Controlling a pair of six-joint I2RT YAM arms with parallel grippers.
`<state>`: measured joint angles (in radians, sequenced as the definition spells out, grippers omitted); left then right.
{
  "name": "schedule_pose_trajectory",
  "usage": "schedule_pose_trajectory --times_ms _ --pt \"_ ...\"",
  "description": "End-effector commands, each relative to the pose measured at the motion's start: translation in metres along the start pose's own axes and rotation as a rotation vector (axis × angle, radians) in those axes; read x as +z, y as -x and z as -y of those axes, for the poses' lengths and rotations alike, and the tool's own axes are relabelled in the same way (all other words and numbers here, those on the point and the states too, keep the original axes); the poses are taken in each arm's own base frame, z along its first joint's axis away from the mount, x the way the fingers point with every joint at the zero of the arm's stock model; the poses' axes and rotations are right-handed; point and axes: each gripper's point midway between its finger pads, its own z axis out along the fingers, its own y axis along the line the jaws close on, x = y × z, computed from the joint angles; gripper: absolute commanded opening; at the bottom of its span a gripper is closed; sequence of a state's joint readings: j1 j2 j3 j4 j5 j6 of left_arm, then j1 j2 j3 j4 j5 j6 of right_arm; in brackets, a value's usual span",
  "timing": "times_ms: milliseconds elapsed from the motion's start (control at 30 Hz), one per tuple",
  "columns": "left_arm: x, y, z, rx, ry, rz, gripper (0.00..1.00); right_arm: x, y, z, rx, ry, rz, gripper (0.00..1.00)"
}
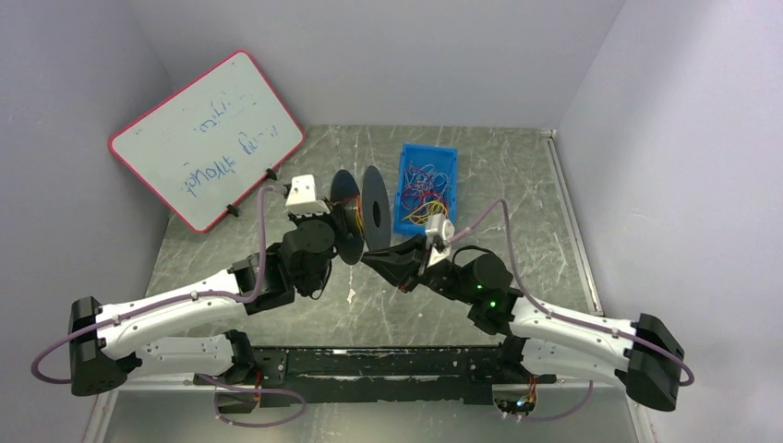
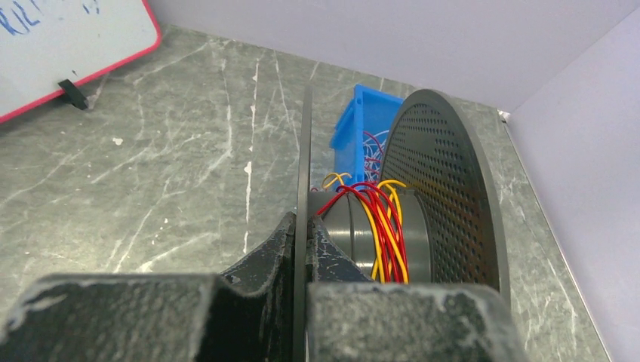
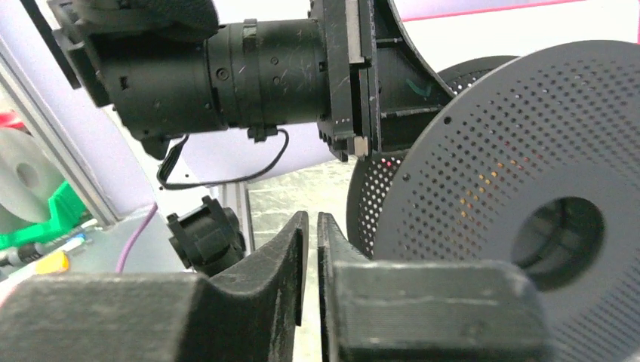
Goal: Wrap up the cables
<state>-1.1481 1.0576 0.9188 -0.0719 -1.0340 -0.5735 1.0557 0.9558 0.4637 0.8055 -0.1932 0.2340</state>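
A dark grey spool [image 1: 374,210] with two perforated flanges is held above the table by my left gripper. Red and yellow cables [image 2: 386,226] are wound round its hub, also showing between the flanges [image 1: 358,210]. My left gripper [image 2: 308,226] is shut on the edge of the spool's near flange [image 2: 305,151]; the far flange [image 2: 445,173] is to the right. My right gripper [image 3: 312,220] is shut with a hairline gap, nothing seen in it, just left of the spool's flange [image 3: 521,173]. In the top view it [image 1: 372,261] sits below the spool.
A blue bin [image 1: 429,149] holding a tangle of red, yellow and pale cables [image 1: 423,192] stands behind the spool, also in the left wrist view [image 2: 349,124]. A red-framed whiteboard [image 1: 208,138] leans at the back left. The left arm's wrist [image 3: 249,64] is across the spool from my right gripper.
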Motion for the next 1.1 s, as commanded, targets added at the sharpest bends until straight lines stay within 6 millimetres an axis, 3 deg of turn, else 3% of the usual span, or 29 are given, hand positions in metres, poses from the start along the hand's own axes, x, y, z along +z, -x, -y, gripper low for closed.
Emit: schedule_pose_trajectory --times_ms 0,167,400,533,833,1067 --pt "-0.003 0.040 0.001 -0.072 -0.021 0.070 0.07 -0.021 -0.012 0.005 -0.106 -0.028 -0.110 0.17" --pt "-0.008 0.061 -0.008 -0.047 -0.031 0.072 0.07 -0.050 -0.012 0.015 -0.194 -0.094 -0.186 0.25" --pt "-0.027 0.094 -0.007 0.011 -0.118 0.050 0.07 -0.078 -0.024 0.057 -0.274 -0.322 -0.279 0.33" --pt "-0.043 0.108 0.000 0.048 -0.209 0.008 0.07 -0.077 -0.039 0.079 -0.286 -0.432 -0.363 0.37" --pt "-0.083 0.126 -0.006 0.141 -0.373 -0.065 0.07 -0.069 -0.054 0.091 -0.326 -0.435 -0.393 0.55" --pt "-0.109 0.123 -0.003 0.177 -0.507 -0.139 0.07 -0.049 -0.049 0.074 -0.365 -0.299 -0.384 0.61"
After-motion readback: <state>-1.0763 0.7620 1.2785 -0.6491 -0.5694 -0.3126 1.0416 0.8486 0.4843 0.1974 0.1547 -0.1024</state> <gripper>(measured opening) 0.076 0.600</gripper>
